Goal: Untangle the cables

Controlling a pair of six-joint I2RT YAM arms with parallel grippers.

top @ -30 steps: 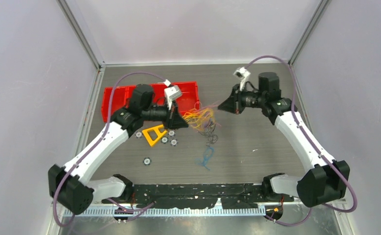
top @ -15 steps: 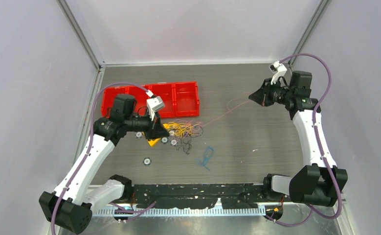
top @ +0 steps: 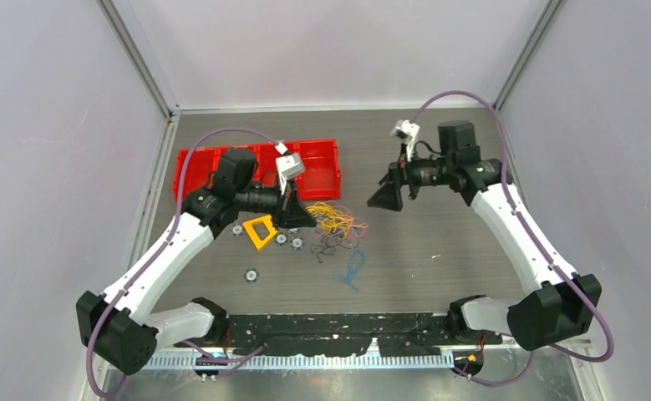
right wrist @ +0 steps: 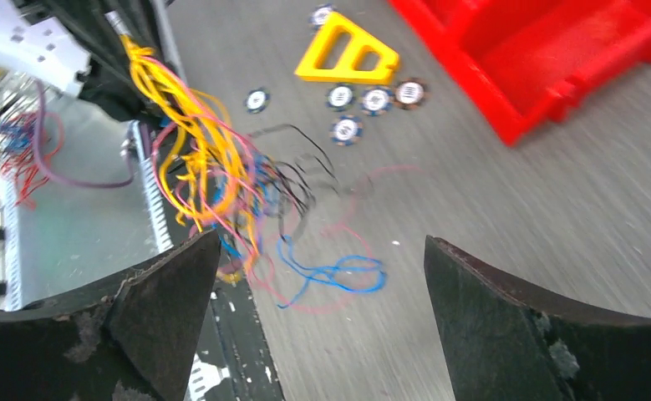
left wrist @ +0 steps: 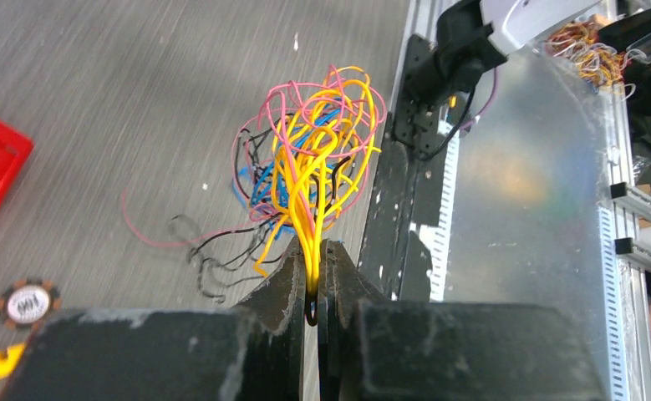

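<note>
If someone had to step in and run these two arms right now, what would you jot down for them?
Left gripper: shut on yellow strands of the tangle.
Right gripper: open, empty, facing the tangle.
Done: one blue cable lies flat beside the bunch, seemingly free of it.
Left: yellow, pink, black and blue wires are knotted together; they need pulling apart.

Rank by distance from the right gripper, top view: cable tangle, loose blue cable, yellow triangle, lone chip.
From the right gripper:
1. cable tangle, just to its left.
2. blue cable, left and toward the bases.
3. yellow triangle, beyond the tangle.
4. lone chip, farthest left, near side.
</note>
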